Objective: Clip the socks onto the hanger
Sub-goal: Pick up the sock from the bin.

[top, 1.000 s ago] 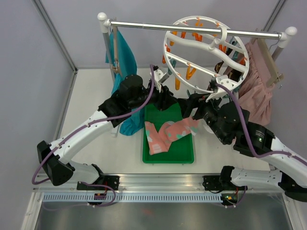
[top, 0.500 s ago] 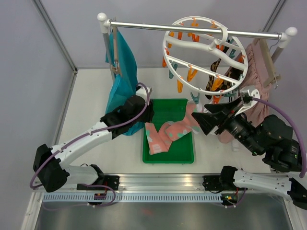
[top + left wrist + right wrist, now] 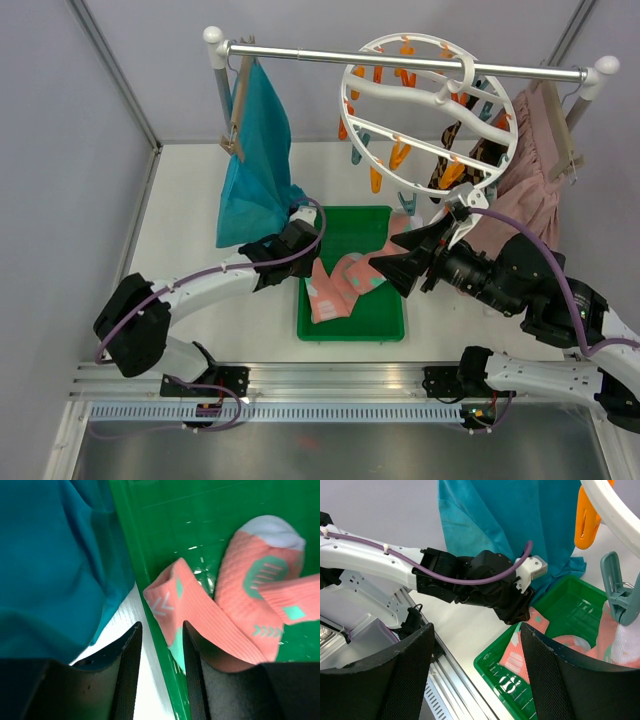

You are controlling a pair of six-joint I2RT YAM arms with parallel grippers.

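Two robot arms work at a white worktop (image 3: 190,200) below a metal rail (image 3: 330,53). On the rail hangs the hanger (image 3: 347,85), a round white ring with orange and teal clips. Dark patterned socks (image 3: 445,170) already hang from it. One pink sock (image 3: 620,642) seems to be held in a teal clip (image 3: 619,592).

One more pink sock (image 3: 345,285) with mint marks lies in a green tray (image 3: 350,335) at the middle of the worktop. A large teal garment (image 3: 255,170) hangs to the tray's left.

The left tool (image 3: 161,627) is low at the tray's left wall. Its fingers are a little apart and hold nothing, and the cuff of one pink sock lies just beyond them. The right tool (image 3: 476,630) hovers above the tray's right side, spread wide and empty.

We judge that the step in hand is picking up the next sock. The left tool needs to clear the tray wall, close on the cuff alone, and lift it toward a free clip. The right tool could then press that clip open.

We can read no brand, label or writing anywhere.
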